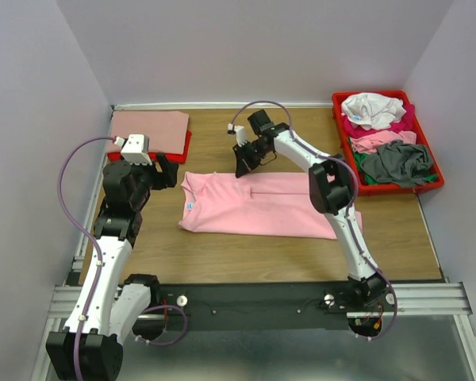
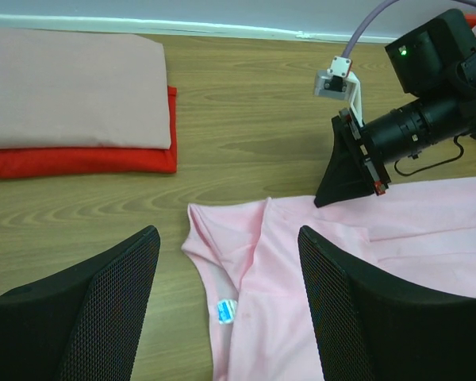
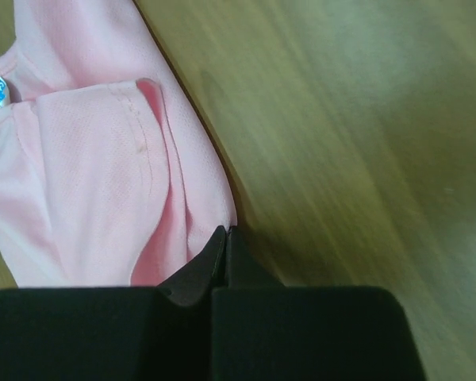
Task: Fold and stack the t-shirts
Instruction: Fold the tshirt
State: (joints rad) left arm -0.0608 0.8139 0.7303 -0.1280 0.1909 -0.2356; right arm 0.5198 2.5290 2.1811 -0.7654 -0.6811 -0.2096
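Observation:
A light pink t-shirt [image 1: 262,205] lies flat mid-table, folded into a long band, its blue neck label [image 2: 226,311] at the left end. My left gripper [image 1: 168,169] is open and empty, hovering over the collar end; the label shows between its fingers [image 2: 228,246]. My right gripper [image 1: 239,171] is shut at the shirt's far edge near the shoulder. In the right wrist view its tips [image 3: 226,230] meet on the cloth's rim, with folds running into them. A folded salmon shirt [image 1: 149,127] lies on a folded red one [image 2: 79,159] at the back left.
A red tray [image 1: 428,184] at the back right holds crumpled white [image 1: 373,109], magenta [image 1: 355,127], pink [image 1: 381,141] and grey [image 1: 401,163] shirts. Walls close in on the left, back and right. The right arm [image 1: 333,186] crosses above the pink shirt's right part.

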